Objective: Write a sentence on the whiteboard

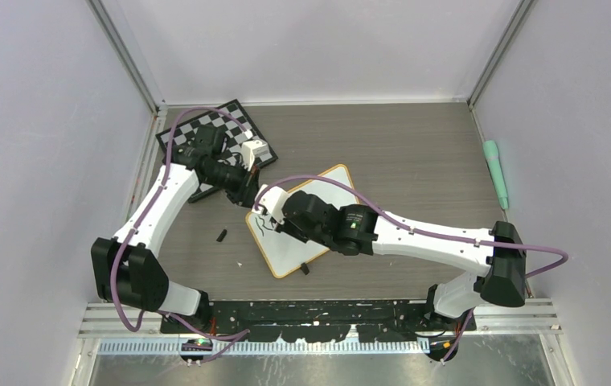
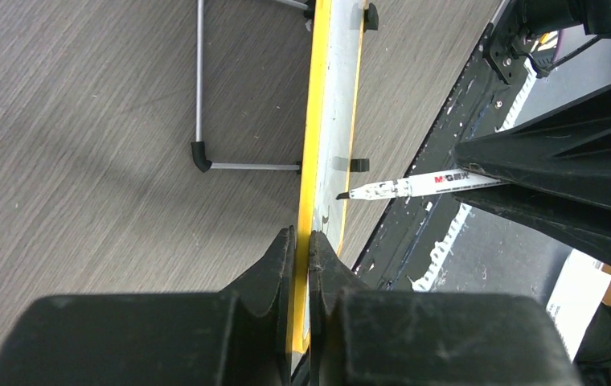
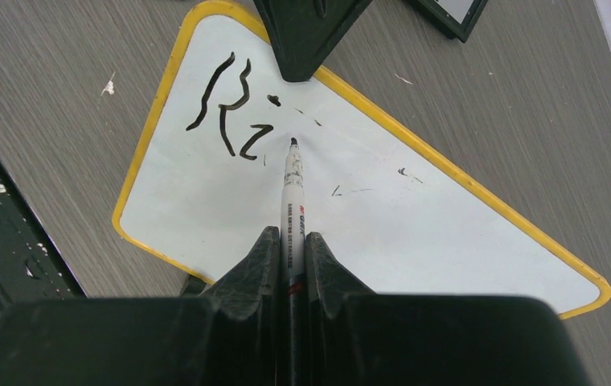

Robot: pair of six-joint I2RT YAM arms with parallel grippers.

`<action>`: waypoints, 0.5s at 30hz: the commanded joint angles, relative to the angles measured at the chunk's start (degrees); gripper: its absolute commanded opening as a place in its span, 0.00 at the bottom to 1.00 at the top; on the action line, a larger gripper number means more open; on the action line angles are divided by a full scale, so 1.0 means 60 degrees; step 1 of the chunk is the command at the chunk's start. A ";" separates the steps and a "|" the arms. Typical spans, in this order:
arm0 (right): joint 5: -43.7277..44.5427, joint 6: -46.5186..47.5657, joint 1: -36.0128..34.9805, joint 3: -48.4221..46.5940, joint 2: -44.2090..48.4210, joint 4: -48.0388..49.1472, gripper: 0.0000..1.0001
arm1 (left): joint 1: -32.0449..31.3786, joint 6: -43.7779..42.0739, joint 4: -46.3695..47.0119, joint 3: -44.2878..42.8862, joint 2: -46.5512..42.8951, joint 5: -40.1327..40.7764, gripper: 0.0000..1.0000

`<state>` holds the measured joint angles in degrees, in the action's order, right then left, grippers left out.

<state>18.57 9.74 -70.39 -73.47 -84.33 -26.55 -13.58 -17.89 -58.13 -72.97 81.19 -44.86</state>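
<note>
Whiteboard (image 3: 415, 233), toward desk's near edge: our left pincer (image 2: 302, 237) clamps its rim, right pincer (image 3: 290, 235) grips marker (image 3: 293, 181); sentence (image 3: 234, 112) reads "Ri"; we judge "s" next.

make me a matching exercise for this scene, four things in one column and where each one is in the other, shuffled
1 marker
2 whiteboard
3 chessboard
4 green stick

a rim clamped by left end effector
b far left of the table, partly under an arm
c alone by the right wall
d held in right end effector

Pairs: 1-d, 2-a, 3-b, 4-c
</note>
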 commanded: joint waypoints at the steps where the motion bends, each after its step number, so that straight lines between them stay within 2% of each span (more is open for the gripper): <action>1: 0.0227 -0.0158 0.0015 -0.0030 -0.0063 0.0425 0.00 | 0.0023 0.0095 0.0349 0.0125 -0.0067 -0.0008 0.00; 15: 0.0421 -0.0087 0.0020 -0.0196 -0.0307 0.0415 0.00 | 0.0008 0.0017 0.0482 0.0237 -0.0149 0.0103 0.00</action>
<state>19.73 9.67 -70.39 -73.38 -85.38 -26.55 -13.58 -17.93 -57.25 -72.18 81.10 -45.06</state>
